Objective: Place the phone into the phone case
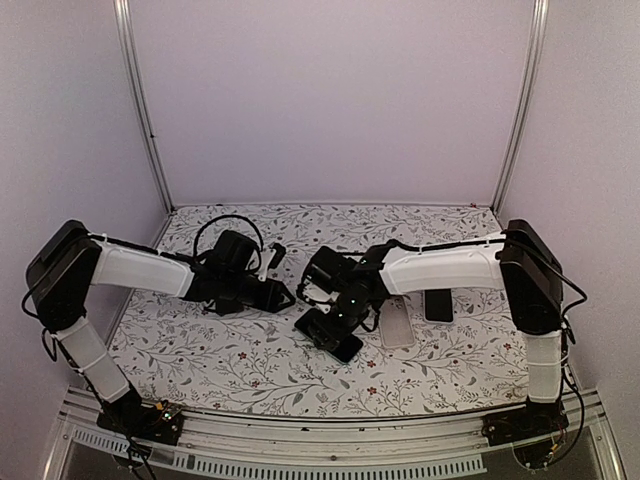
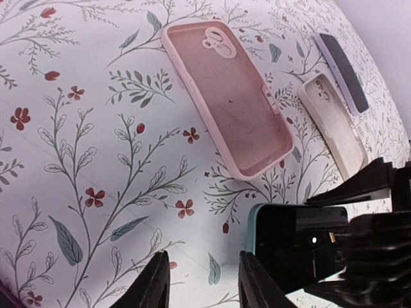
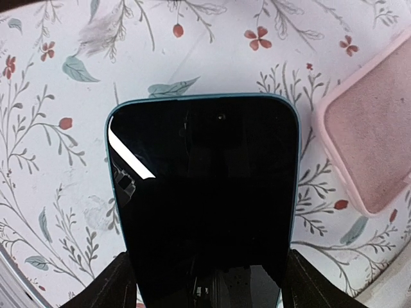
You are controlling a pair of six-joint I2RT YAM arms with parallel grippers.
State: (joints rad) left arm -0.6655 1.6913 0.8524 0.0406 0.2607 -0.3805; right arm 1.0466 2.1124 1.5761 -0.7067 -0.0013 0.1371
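The right gripper (image 3: 209, 282) clamps the phone (image 3: 202, 192) by its long edges, apparently to carry it; the pink case (image 2: 228, 96) lies hollow-up near the table's middle, ready to receive it; the left gripper (image 2: 202, 282) has its fingers apart and holds nothing.

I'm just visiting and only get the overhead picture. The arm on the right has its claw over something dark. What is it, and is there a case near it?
Observer: It's a teal phone, screen up. The fingers of the right gripper sit against both its long edges.
Operator: And the case?
Observer: A pink case lies hollow side up right beside the phone. It looks pale in your view.
Operator: Is the other claw carrying anything?
Observer: No. The left gripper is empty, with its fingers apart above the flowered cloth.
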